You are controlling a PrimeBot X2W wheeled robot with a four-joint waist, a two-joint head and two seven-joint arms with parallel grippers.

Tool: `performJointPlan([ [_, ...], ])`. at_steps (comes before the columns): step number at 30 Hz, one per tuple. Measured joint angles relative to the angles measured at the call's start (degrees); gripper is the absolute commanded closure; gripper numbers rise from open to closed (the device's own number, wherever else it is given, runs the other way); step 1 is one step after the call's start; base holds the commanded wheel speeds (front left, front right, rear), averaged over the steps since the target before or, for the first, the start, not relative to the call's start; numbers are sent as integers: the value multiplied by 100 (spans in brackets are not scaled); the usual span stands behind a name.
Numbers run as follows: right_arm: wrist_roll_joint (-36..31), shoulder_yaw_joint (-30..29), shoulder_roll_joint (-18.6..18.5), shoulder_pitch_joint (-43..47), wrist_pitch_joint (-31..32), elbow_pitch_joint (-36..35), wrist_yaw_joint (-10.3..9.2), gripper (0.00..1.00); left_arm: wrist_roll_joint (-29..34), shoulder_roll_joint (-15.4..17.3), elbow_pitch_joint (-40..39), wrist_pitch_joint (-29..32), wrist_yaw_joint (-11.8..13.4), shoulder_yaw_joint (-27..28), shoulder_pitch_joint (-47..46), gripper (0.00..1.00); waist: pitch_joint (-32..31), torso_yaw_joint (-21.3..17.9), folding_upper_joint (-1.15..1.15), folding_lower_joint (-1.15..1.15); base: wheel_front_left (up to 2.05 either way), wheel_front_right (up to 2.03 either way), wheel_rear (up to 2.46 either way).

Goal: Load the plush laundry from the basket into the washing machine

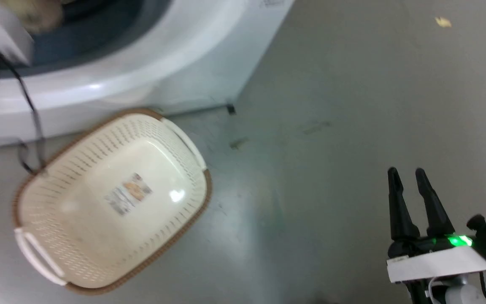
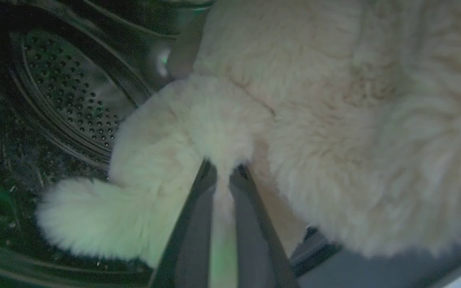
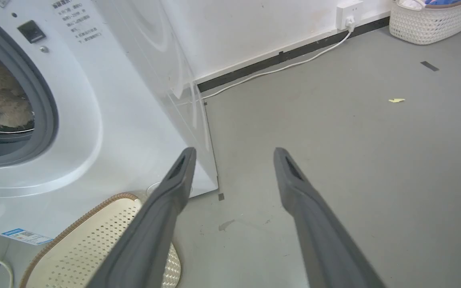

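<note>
left gripper pinching plush laundry inside washing machine drum; right gripper spread apart, out beside washing machine's front corner; basket just in front of washing machine

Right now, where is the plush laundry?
In the left wrist view the plush laundry is inside the perforated drum of the washing machine, on that view's right, pinched by the left gripper.
</note>
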Motion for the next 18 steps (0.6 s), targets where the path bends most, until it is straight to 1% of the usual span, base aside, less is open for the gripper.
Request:
performJointPlan([
  [4, 191, 112, 0, -144, 0, -11, -1, 0, 314, 261, 762, 458, -241, -207, -1185, 100, 450, -246, 0, 0, 0, 0, 0],
  [8, 312, 214, 0, -243, 0, -25, 0, 0, 610, 359, 1650, 773, -328, -411, -2065, 100, 804, -499, 0, 0, 0, 0, 0],
  [12, 379, 287, 0, -292, 0, -52, 0, 0, 805, 346, 2431, 933, -410, -616, -2569, 100, 1072, -681, 0, 0, 0, 0, 0],
  [13, 404, 309, 0, -294, 0, -63, 0, 0, 829, 290, 2874, 933, -448, -699, -2782, 100, 1201, -757, 0, -1, 0, 0, 0],
  [16, 408, 297, 0, -308, 0, -65, -1, 0, 837, 186, 3172, 814, -534, -762, -2963, 100, 1253, -752, 0, -1, 0, 0, 0],
  [18, 405, 286, 0, -361, 0, -63, -1, 0, 835, 114, 3340, 656, -539, -787, -3002, 100, 1244, -723, 0, -1, 0, 0, 0],
])
